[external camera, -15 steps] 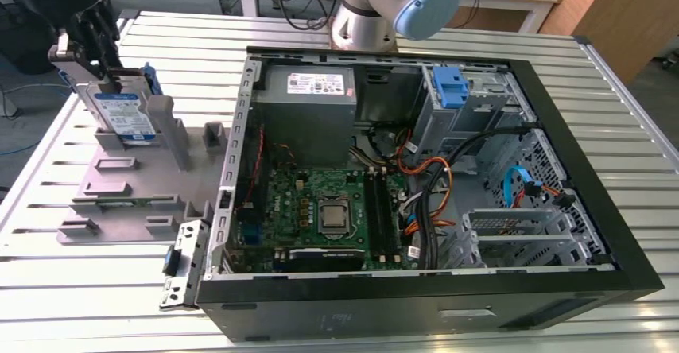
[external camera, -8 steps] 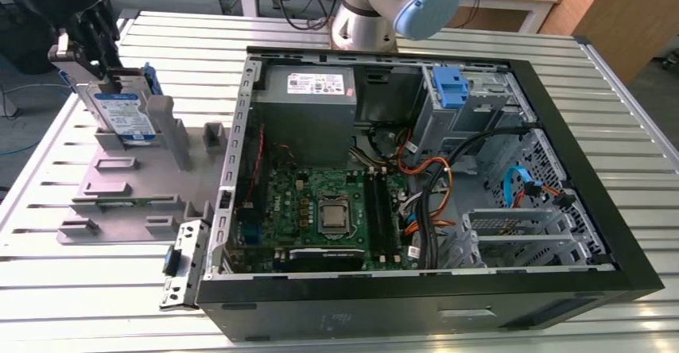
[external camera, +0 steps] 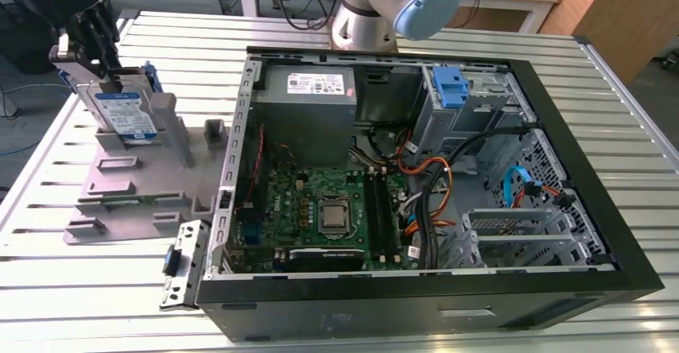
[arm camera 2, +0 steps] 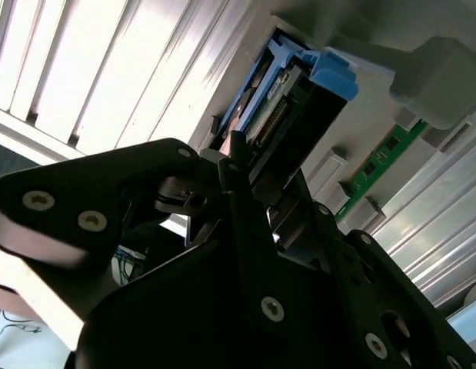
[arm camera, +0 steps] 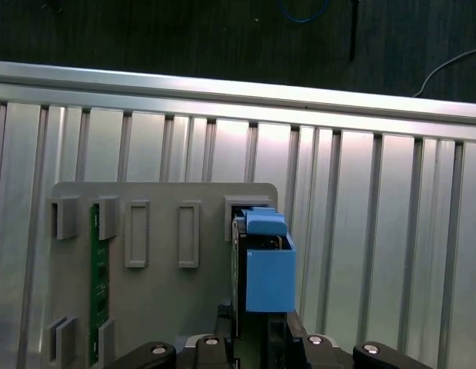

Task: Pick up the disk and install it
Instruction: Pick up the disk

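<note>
while disk (external camera: 122,113) stands upright in grey holder (external camera: 127,186), hand (external camera: 98,65) straddles its top; cannot tell if clamped.

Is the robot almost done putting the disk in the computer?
Not nearly. Nothing looks finished yet: the disk stands upright in the grey holder beside the open computer case, on the exterior view's left. In hand: the gripper is right at the disk's top, but I cannot tell whether it grips it. Left: the disk is neither lifted out nor installed inside the case.
</note>
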Available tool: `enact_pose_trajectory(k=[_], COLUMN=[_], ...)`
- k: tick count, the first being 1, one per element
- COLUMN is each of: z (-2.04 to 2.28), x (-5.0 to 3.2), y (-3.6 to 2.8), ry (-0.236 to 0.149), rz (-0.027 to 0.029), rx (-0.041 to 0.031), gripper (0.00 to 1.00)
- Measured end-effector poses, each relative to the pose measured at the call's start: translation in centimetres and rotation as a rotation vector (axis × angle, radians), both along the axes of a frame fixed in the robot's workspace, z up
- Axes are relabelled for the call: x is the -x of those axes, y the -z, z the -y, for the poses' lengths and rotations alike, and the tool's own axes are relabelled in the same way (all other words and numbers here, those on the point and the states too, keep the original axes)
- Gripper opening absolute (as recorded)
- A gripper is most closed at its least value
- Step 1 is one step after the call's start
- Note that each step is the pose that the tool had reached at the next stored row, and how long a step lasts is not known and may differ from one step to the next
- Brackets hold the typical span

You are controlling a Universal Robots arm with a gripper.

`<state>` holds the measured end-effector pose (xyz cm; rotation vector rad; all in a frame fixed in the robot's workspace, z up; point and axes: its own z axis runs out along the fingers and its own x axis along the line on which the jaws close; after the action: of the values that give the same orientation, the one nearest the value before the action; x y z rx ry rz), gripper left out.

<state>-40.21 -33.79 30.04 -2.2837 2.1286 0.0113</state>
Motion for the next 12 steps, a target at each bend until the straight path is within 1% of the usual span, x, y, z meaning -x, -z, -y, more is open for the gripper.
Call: enact_pose_trajectory(k=[5,6,11,12], z=[0.00,0.00,0.00,0.00], x=[-0.01,-0.01,-0.01,-0.01], y=[0.00,0.00,0.05,0.05], ry=[0.001,0.012,0.099,0.100], rz=[0.0000,0.0000,-0.0002,-0.0001], rx=[0.0000,0.0001,0.0007,0.0006], gripper=[0.35,0.35,0.35,0.35])
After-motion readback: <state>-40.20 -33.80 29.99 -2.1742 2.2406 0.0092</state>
